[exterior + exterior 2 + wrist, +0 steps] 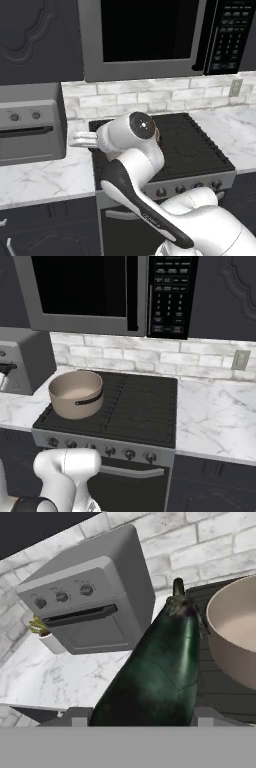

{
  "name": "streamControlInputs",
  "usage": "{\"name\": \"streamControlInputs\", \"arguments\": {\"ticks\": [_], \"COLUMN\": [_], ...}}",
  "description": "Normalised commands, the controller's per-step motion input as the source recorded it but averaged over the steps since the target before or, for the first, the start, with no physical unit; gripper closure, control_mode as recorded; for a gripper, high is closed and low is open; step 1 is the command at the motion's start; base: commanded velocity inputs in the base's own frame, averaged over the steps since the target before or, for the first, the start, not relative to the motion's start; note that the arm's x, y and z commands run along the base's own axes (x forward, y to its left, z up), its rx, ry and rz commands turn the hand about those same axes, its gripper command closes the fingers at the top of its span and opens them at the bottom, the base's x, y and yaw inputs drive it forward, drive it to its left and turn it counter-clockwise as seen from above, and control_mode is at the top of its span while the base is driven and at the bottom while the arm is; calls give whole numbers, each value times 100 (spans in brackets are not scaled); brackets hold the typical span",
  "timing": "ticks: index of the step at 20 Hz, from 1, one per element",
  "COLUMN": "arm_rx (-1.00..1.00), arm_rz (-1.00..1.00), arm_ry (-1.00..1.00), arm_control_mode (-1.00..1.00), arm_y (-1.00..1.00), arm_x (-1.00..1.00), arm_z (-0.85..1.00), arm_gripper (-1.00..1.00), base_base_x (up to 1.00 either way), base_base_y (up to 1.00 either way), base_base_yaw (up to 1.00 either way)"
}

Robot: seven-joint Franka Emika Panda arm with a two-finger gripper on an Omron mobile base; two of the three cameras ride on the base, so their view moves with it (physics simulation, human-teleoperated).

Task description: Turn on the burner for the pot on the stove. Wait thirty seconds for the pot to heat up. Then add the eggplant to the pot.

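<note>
The eggplant (160,662), glossy and nearly black with a green sheen, stands between the two light grey fingertips (75,717) of my gripper (142,716), which is shut on it. Its stem points away from the hand, toward the brick wall. The tan pot (235,632) is just to the eggplant's right, its pale inside showing. In the right base view the pot (76,393) sits on the front left burner of the stove (140,401), its dark handle facing forward. My hand (80,140) reaches left over the counter beside the stove (195,145); the arm hides most of the pot.
A grey toaster oven (85,607) stands on the marble counter (40,180) left of the stove, with a small potted plant (42,632) beside it. The microwave (100,291) hangs above the cooktop. Dark knobs (110,451) line the stove front. More counter (215,416) lies to the right.
</note>
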Motion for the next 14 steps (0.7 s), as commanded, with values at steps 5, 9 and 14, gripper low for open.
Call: {"name": "streamControlInputs", "arguments": {"ticks": [5, 9, 14], "arm_rx": [0, 0, 0], "arm_rz": [0, 0, -1], "arm_ry": [2, 14, 14], "arm_control_mode": [-100, -100, -100], "arm_y": [-42, -33, -38], "arm_x": [0, 0, 0], "arm_z": [57, 29, 2], "arm_gripper": [100, 100, 100], "base_base_x": [0, 0, 0], "base_base_y": [0, 0, 0], "base_base_yaw": [0, 0, 0]}}
